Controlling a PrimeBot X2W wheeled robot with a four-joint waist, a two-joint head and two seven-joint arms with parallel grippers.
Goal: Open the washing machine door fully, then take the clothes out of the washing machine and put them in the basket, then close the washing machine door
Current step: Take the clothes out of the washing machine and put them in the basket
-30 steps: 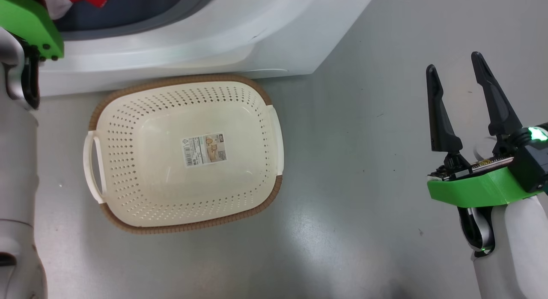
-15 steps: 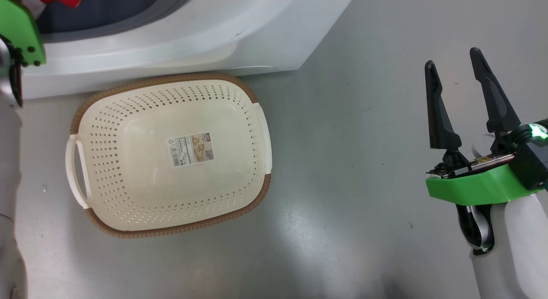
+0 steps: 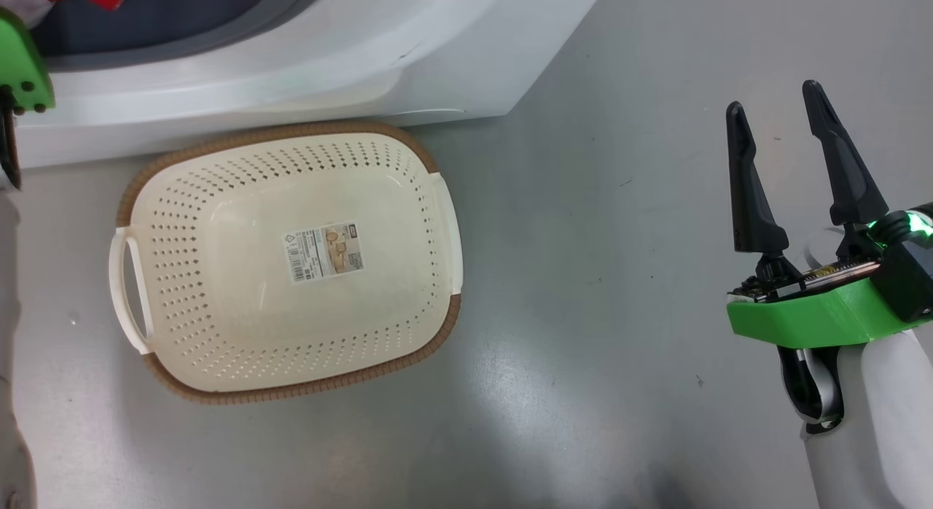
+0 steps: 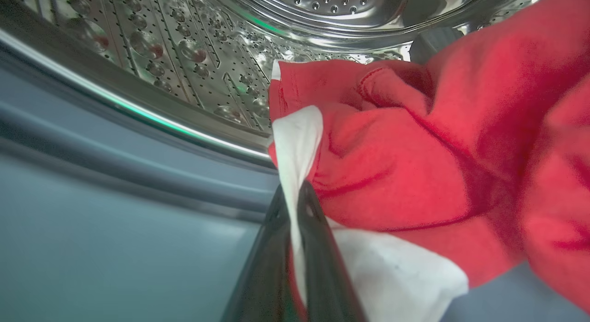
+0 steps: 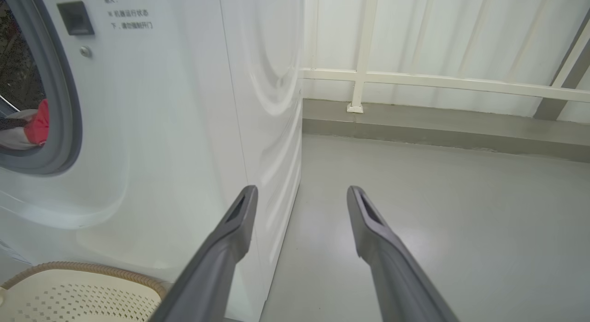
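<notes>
The clothes (image 4: 415,165), soft crumpled red fabric with a white band, lay at the lower lip of the perforated steel drum (image 4: 184,59) in the washing machine (image 3: 306,64). The left gripper (image 4: 295,197) was clenched on the white edge. Just before the machine, the cream perforated basket (image 3: 219,297) sat on smooth grey floor (image 3: 619,290). The right gripper (image 3: 774,97) hung well apart over open floor, fingers spread.

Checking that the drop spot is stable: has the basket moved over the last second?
No. The basket keeps its place against the base of the washing machine. Both slid left together in the head view, so the camera moved.
</notes>
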